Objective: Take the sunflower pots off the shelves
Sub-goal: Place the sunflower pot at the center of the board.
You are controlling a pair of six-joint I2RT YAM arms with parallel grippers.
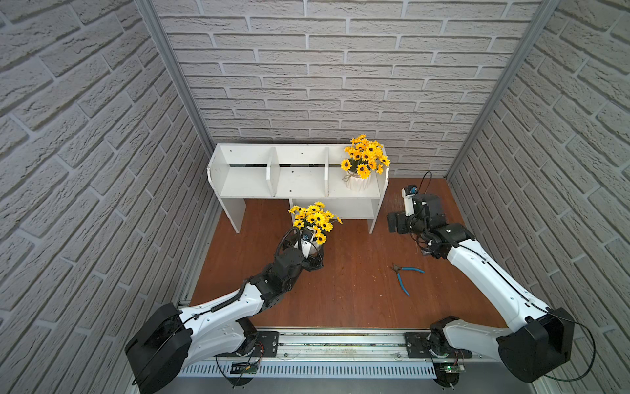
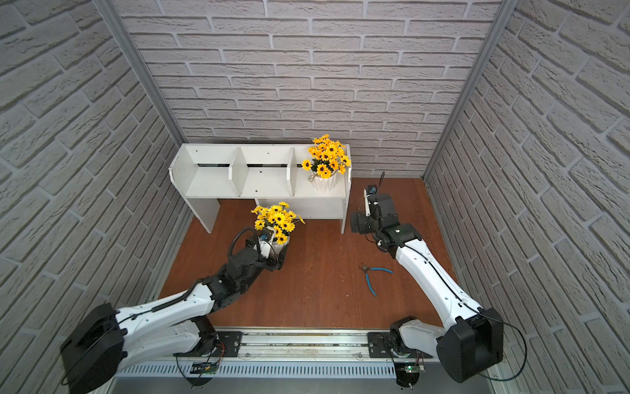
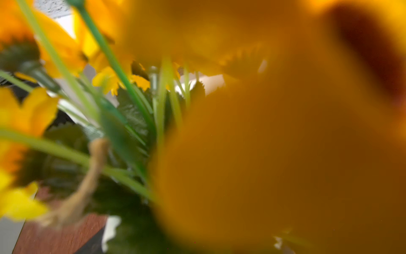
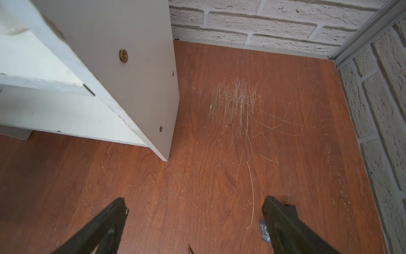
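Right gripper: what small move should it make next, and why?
Probably lift the right gripper and bring it in front of the right upper compartment of the shelves. Its fingers are open and empty, low beside the side panel, while a sunflower pot stands in that compartment.

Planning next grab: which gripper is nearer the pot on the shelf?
Right. Right gripper is beside the shelf end, near the shelf pot; left gripper is at the other pot.
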